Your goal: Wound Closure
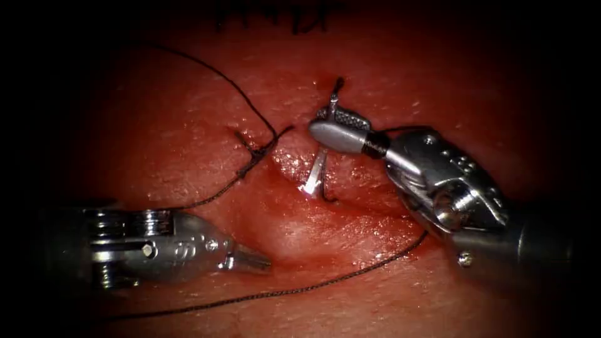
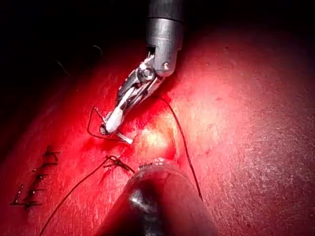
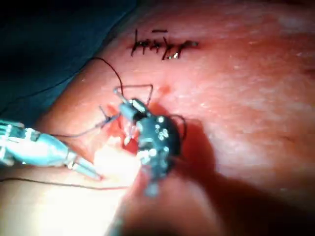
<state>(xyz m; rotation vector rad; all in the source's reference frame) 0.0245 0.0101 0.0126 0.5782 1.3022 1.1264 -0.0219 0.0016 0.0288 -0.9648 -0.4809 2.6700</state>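
- Jaws of the right arm's tool are clamped on the needle near its trailing end — the grip sits just above the tissue, at the far end of the cut.
- From that grip the needle runs down into the cut; a bright, flat stretch of its body shows between the wound edges, and a thin dark piece curves out of the tissue just to the right of it. Whether that piece is the needle's tip or thread I cannot tell.
- Jaws of the left arm's tool lie together, tapering to a point, and grip nothing; the tool rests low on the near left, well apart from the needle, its tip pointing right toward the near end of the cut.
- On the left side of the cut sits a knotted stitch, with short dark ends of thread sticking out from it.
- One strand of thread arcs from the knot up and away to the far left; another runs from the knot down toward the left arm's tool.
- A second long strand lies across the near tissue, from the right arm's tool down to the near left, passing below the left tool.
- Tissue around the cut is wet and red, raised in a pale ridge on the near side of the wound.
- Far beyond the cut — seen in the right wrist view — a row of older dark stitches lies closed on the tissue.
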